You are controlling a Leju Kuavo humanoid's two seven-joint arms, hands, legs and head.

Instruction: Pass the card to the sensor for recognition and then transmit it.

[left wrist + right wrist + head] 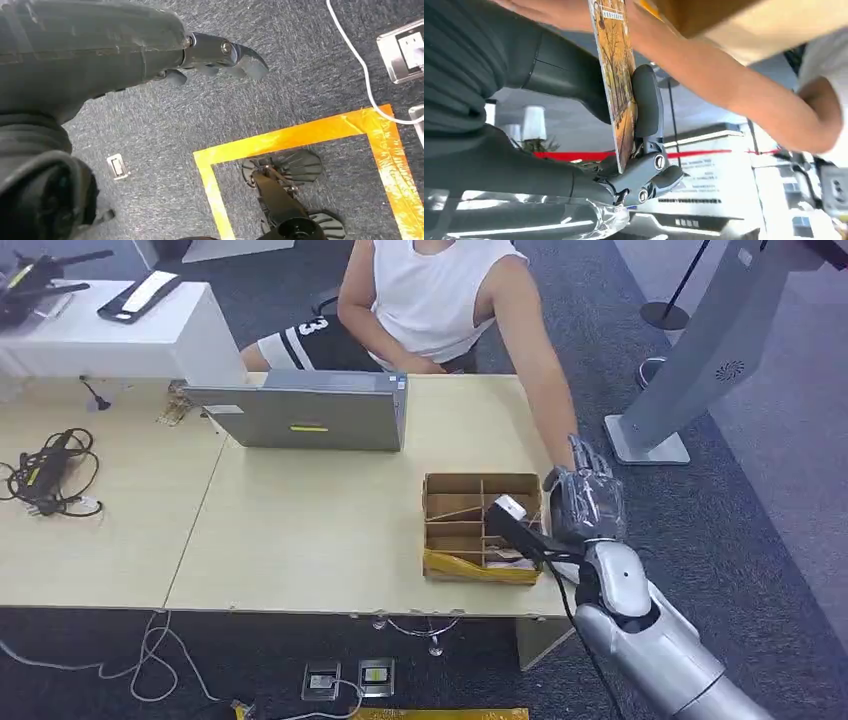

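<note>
fingers (646,107) of the right hand (585,502) pinch the thin yellow-printed card (616,85) beside the divided cardboard box (480,525), where a person's arm (535,360) reaches in, so keep the card gripped as the hand moves, while the left hand (100,50) hangs empty

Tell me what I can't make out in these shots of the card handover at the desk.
- Card: the right wrist view shows it at an angle, its autumn-tree print visible, but its far end is cut by the frame edge.
- Person's hand: cropped by the frame edge, so whether it grips the card is unclear.
- Right hand: in the head view its back hides the card.
- Cardboard box contents: too small.
</note>
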